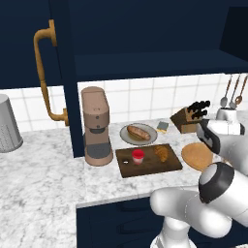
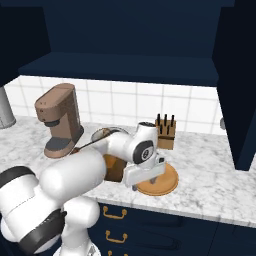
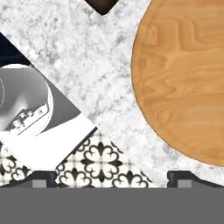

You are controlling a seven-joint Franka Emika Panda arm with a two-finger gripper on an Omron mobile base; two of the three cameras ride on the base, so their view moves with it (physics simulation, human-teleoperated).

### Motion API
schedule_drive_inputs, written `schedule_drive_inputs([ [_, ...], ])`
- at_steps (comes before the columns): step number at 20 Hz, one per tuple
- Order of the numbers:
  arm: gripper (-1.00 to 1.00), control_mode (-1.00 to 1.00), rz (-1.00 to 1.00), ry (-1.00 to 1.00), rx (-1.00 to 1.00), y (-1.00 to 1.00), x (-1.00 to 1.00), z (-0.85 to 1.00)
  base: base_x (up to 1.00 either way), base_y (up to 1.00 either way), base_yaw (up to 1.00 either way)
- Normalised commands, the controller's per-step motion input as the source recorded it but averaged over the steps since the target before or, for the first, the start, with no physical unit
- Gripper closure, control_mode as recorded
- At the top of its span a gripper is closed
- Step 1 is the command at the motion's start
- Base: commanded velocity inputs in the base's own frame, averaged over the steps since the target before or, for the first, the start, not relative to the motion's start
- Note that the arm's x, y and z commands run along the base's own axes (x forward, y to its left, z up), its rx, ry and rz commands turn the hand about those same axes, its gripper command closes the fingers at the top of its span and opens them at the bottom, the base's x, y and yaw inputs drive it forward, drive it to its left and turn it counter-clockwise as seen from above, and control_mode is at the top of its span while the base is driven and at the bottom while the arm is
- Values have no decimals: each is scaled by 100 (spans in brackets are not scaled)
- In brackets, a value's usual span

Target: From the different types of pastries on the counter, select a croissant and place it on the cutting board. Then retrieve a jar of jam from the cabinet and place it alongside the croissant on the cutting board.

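Small jar of jam (image 1: 138,156) with red lid, beside golden croissant (image 1: 162,153) on dark cutting board (image 1: 147,168). Gripper (image 3: 112,177) wide open, holding nothing.

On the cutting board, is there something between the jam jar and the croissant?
No. In the left base view the jar of jam and the croissant sit side by side on the cutting board, apart, with only bare dark wood between them.

Taking the cutting board (image 1: 148,162) as landmark: the coffee machine (image 1: 96,126) stands just beside its left edge, a plate (image 1: 138,134) crowds behind, the round wooden plate (image 1: 196,156) lies near its right. Bare marble counter (image 1: 38,169) opens beyond the coffee machine.
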Motion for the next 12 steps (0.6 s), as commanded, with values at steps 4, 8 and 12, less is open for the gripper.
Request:
schedule_drive_inputs([
  [4, -100, -100, 0, 7, 6, -84, -59, -8, 0, 0, 0],
  [8, -100, -100, -2, 14, 3, -41, -27, -14, 0, 0, 0],
  [12, -100, -100, -13, 15, 0, -9, -36, -18, 0, 0, 0],
])
